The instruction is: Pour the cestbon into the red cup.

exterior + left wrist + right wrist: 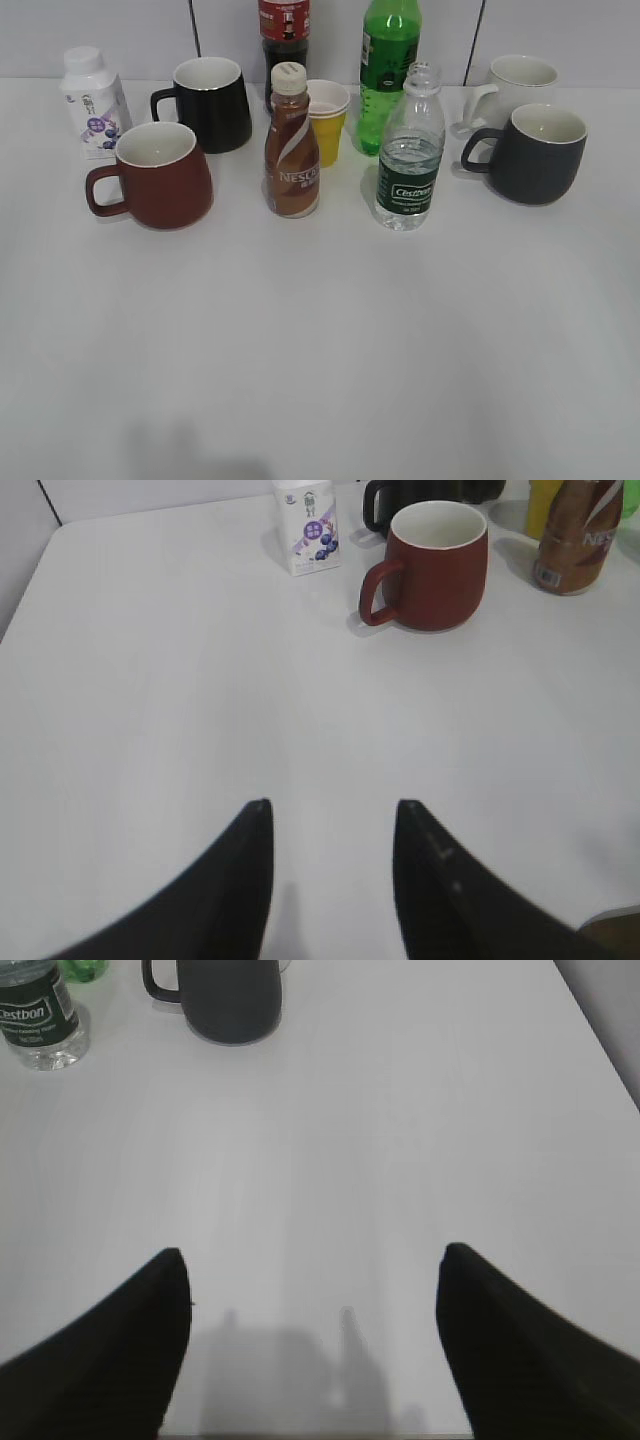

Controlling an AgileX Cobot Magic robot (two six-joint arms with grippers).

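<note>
The cestbon bottle stands upright and uncapped, right of centre on the white table, its dark green label facing me; its lower part shows in the right wrist view. The red cup stands at the left, handle to the left, white inside; it also shows in the left wrist view. My left gripper is open and empty over bare table, well short of the red cup. My right gripper is open wide and empty, well short of the bottle. Neither gripper shows in the exterior view.
A brown Nescafe bottle stands between cup and cestbon. Behind are a black mug, a yellow paper cup, a green soda bottle, a cola bottle, and a white milk bottle. A dark grey mug and white mug stand right.
</note>
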